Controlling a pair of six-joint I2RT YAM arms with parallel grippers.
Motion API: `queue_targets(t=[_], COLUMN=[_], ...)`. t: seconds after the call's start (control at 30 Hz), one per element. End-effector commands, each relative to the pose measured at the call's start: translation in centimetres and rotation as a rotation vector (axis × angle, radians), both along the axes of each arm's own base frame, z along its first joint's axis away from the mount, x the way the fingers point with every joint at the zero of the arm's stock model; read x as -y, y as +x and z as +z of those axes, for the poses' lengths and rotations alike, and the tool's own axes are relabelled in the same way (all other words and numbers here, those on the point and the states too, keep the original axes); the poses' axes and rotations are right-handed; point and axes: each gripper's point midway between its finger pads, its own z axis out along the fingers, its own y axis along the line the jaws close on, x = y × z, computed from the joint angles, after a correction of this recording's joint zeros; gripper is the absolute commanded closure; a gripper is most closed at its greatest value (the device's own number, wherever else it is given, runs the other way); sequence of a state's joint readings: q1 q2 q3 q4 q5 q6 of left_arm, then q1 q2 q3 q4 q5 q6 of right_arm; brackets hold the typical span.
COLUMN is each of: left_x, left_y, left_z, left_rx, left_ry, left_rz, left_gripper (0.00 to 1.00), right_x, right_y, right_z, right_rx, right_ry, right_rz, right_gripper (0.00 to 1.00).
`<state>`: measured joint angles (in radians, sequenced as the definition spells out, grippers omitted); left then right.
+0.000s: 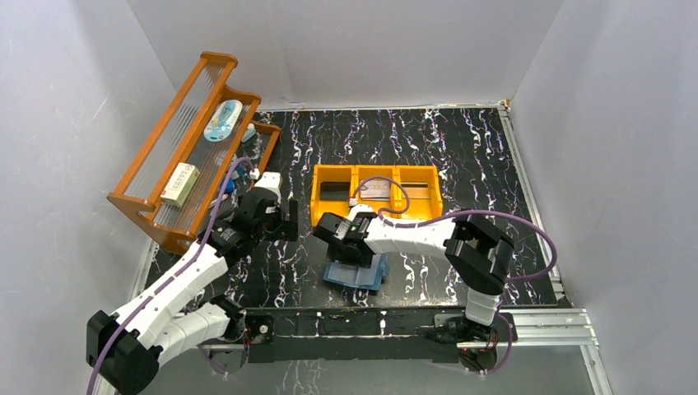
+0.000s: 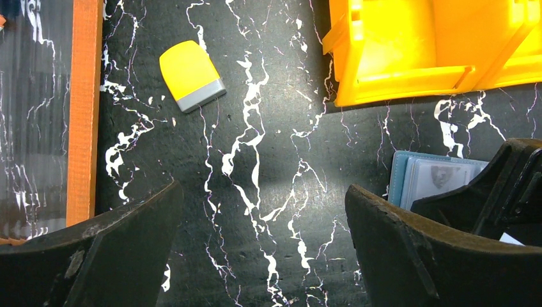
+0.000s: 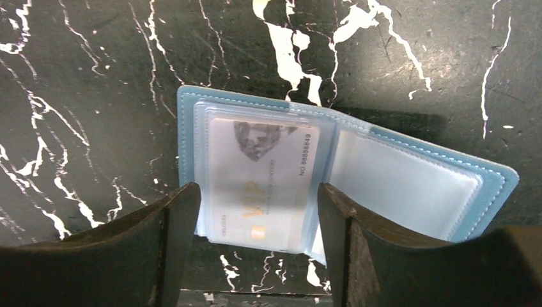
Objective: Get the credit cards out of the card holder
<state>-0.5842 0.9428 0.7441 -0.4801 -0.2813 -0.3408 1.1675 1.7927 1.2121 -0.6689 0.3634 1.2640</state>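
Observation:
The card holder lies open on the black marbled table, a teal-blue wallet with clear sleeves inside. A greyish credit card marked VIP sits in its left sleeve stack. My right gripper is open just above it, one finger on each side of that stack, holding nothing. From above, the right gripper covers only the back part of the holder. Another card lies in the middle compartment of the orange bin. My left gripper is open and empty over bare table left of the holder.
A small yellow block with a grey end lies on the table near the left gripper. A tilted wooden rack with small items stands at the left. The orange bin is just behind the holder. White walls enclose the table.

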Motion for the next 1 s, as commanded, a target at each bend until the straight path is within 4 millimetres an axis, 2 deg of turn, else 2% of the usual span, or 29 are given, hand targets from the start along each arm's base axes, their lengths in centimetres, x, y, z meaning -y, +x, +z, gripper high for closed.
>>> queue_targets(t=[0.0,0.17,0.33,0.5,0.77,0.83,0.87,0.97], left_x=[-0.5,-0.5,-0.4,-0.4,-0.3,-0.3,-0.3,-0.3], left_y=[-0.1,-0.1,0.0,-0.1,-0.1,-0.1,-0.1,-0.1], left_z=[0.1,0.0,0.0,0.0,-0.1,-0.1,-0.1,-0.1], left_rx=[0.001,0.0,-0.001,-0.002,-0.007,-0.007,-0.007,-0.008], left_ry=[0.012,0.011,0.011,0.011,0.01,0.01,0.01,0.009], left_rz=[0.016,0.017,0.014,0.013,0.01,0.01,0.01,0.009], left_gripper=[0.02,0.02,0.02,0.02,0.02,0.02,0.02,0.02], right_x=[0.1,0.6,0.6,0.5,0.6,0.7,0.5,0.3], right_y=[-0.3,-0.8,-1.2,-1.3,-1.4,-1.4,-1.4,-1.5], right_z=[-1.4,-2.9,-3.4,-3.7,-3.7,-4.1,-3.4,-3.5], right_rx=[-0.003,-0.032,-0.044,-0.074,-0.081,-0.086,-0.081,-0.098], right_ry=[0.001,-0.015,0.056,0.138,0.132,0.142,0.177,0.242], right_rz=[0.005,0.0,-0.005,-0.008,-0.004,-0.005,-0.003,-0.008], right_gripper=[0.31,0.35,0.34,0.24,0.39,0.39,0.39,0.35])
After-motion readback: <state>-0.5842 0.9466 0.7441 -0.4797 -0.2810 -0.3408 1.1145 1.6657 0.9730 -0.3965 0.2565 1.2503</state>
